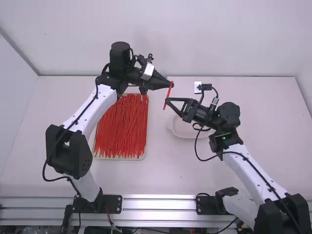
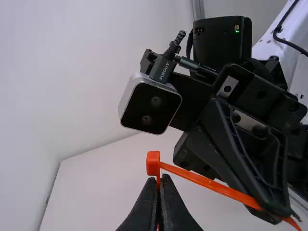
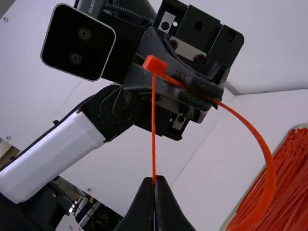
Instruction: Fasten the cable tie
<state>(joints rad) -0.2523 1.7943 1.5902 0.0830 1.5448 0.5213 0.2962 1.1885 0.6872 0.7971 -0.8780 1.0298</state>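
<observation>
Both sets of fingers are clamped on the one red plastic cable tie, up in the air at upper middle of the high view: left gripper by its square head, right gripper on the thin tail. Reckon that floppy tail could buckle or skate past the slot if aim's slightly off.

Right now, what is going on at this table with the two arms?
Both arms hold one red cable tie up in the air above the white table. The left tool is shut on it just below its head, and the right tool is shut on its thin tail. The strap bends round in a loop and the tail reaches up to the head; whether it has gone through, I cannot tell. A tray of spare ties lies under the left arm.
</observation>
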